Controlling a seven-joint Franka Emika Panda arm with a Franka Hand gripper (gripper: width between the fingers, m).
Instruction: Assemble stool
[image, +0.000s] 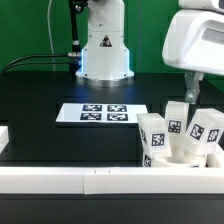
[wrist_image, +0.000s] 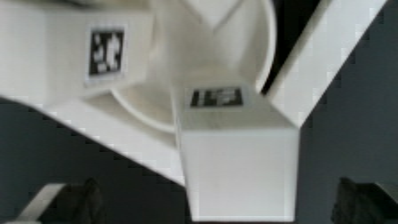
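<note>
The white round seat (image: 183, 153) lies at the exterior view's right, against the front rail, with three chunky tagged legs standing on it: one (image: 152, 135), one (image: 174, 120) and one (image: 206, 130). My gripper (image: 189, 99) hangs just above the right-hand leg. In the wrist view that leg (wrist_image: 240, 150) stands between my two dark fingers (wrist_image: 71, 202), with a gap on each side. The jaws are wide open and hold nothing. The seat's round rim (wrist_image: 157, 70) and another tagged leg (wrist_image: 103, 50) show behind it.
The marker board (image: 100, 113) lies flat in the middle of the black table. Long white rails run along the front (image: 80, 178) and the exterior view's left (image: 4, 135). The robot base (image: 104, 50) stands at the back.
</note>
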